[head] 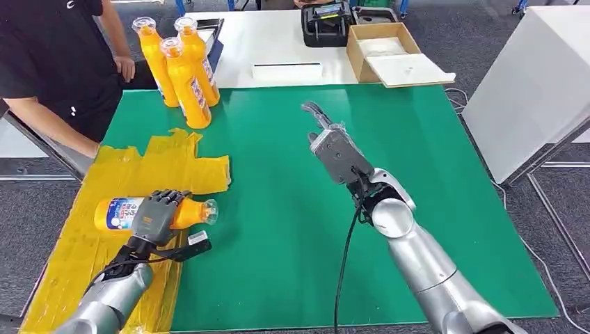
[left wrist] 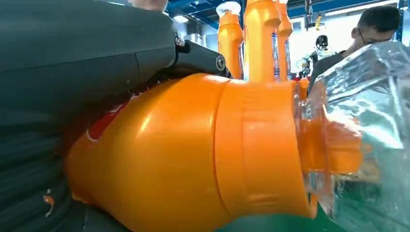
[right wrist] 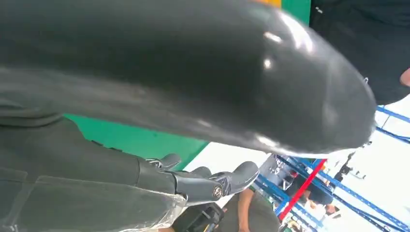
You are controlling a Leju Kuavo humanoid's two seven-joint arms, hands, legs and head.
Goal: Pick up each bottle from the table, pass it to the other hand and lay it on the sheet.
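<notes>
An open cardboard box (head: 376,52) sits at the far edge of the green mat, toward the right corner, on the white tabletop (head: 278,42) behind it. Inside lies something pale and flat — what it is cannot be told — and a white sheet of card (head: 410,69) rests across the box's near right corner. Left of the box stands a black boxy device (head: 325,24), and a flat white slab (head: 287,70) lies just at the mat's far edge.

The green mat (head: 292,209) is smooth and matte. Along its left edge spreads the yellow sheet (head: 139,181), a crinkled, glossy plastic film with a ragged, stepped outline.

On that sheet lies an orange bottle (head: 115,213) on its side, its clear cap (head: 209,211) pointing toward the mat's middle. The left hand (head: 156,217) wraps over the bottle's middle from above, dark fingers curled around its body and holding it. In the left wrist view the bottle is a smooth, shiny orange plastic shoulder narrowing to a ribbed collar, with a transparent faceted cap over the nozzle.

Three more orange bottles (head: 186,76) stand upright, touching one another, at the mat's far left corner, each with a blue-and-white label and a clear cap.

The right hand (head: 332,142) hovers above the mat's middle — fingers straight, apart, holding nothing; clear film covers its back.

A person in a black shirt (head: 49,56) sits at the far left corner.
</notes>
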